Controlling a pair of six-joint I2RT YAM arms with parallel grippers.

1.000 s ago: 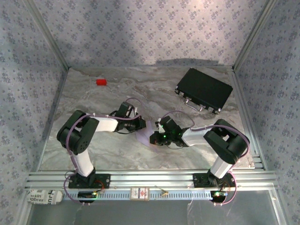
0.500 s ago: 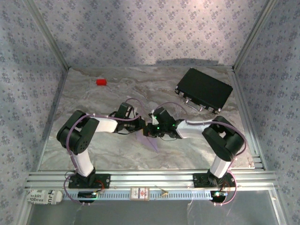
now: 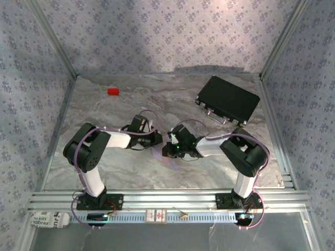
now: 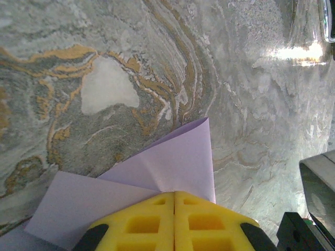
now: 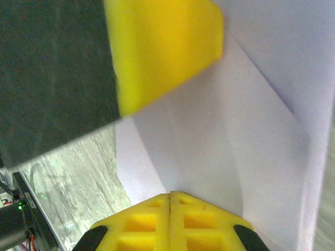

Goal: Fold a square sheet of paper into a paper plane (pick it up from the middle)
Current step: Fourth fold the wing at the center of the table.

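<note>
paper sheet (image 4: 180,157) looks light, limp, easily crushed: best held at its crease, where left gripper (image 4: 174,194) pinches it, right gripper (image 5: 170,196) pressed together against it alongside.

Matt square sheet of paper (image 4: 178,157), glossy marbled table (image 4: 246,94), perhaps laminate

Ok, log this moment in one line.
left gripper: shut, at paper | right gripper: shut, at paper | paper: partly folded
</note>
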